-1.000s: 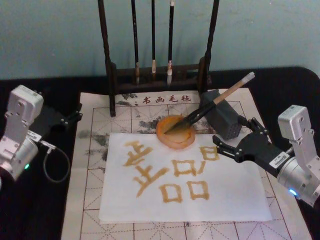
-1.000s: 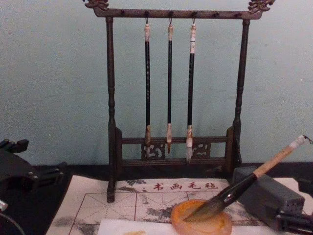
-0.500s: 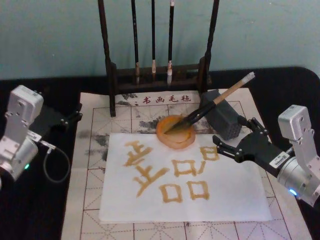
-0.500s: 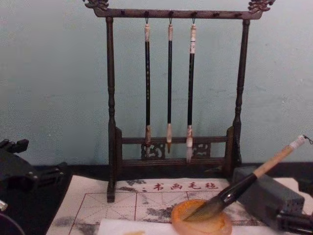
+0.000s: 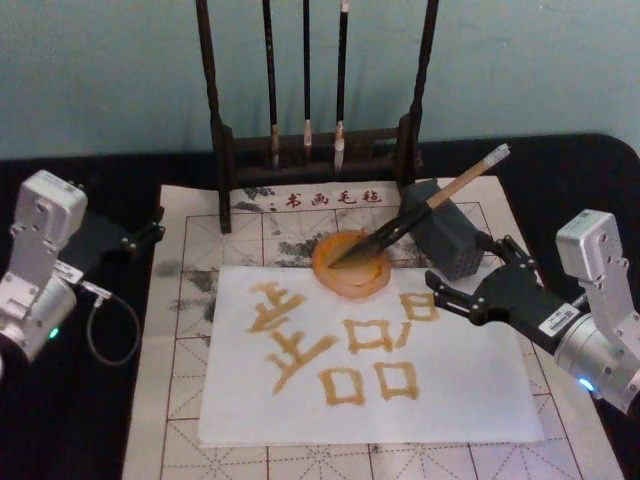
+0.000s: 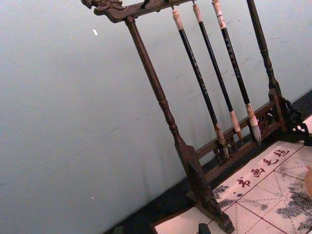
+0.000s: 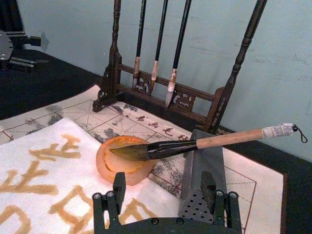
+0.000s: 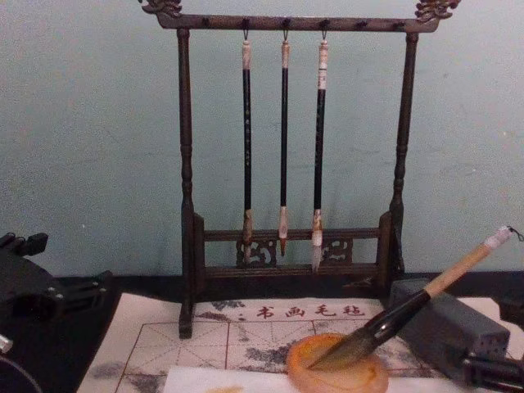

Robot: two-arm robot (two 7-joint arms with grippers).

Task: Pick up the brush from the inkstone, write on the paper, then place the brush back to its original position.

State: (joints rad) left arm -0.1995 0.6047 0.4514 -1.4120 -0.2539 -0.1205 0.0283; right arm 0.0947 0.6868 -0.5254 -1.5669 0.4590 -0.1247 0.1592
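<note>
Amber inkstone point(image 5: 351, 264) is sitting at top edge of paper point(image 5: 370, 350) in head view, brush point(image 5: 420, 207) lying w/ bristle tip in dish & handle propped on grey block point(image 5: 447, 228); R gripper point(image 5: 462, 274) is hovering just right of dish, fingers spread, empty, L gripper point(image 5: 150, 228) is sitting well off left, fingers — can't tell. R wrist view: brush point(image 7: 195, 144) is bridging inkstone point(image 7: 124, 159) & block point(image 7: 202, 179), open fingers point(image 7: 118, 185) flanking near side. Chest view: brush point(image 8: 413, 305) is slanting up right from inkstone point(image 8: 336, 366), rack point(image 8: 291, 164) w/ three thin brushes standing behind.

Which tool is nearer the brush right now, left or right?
Right. The right tool is open beside the grey block, just short of the brush resting in the inkstone. The left tool sits far off across the mat's left edge.
</note>
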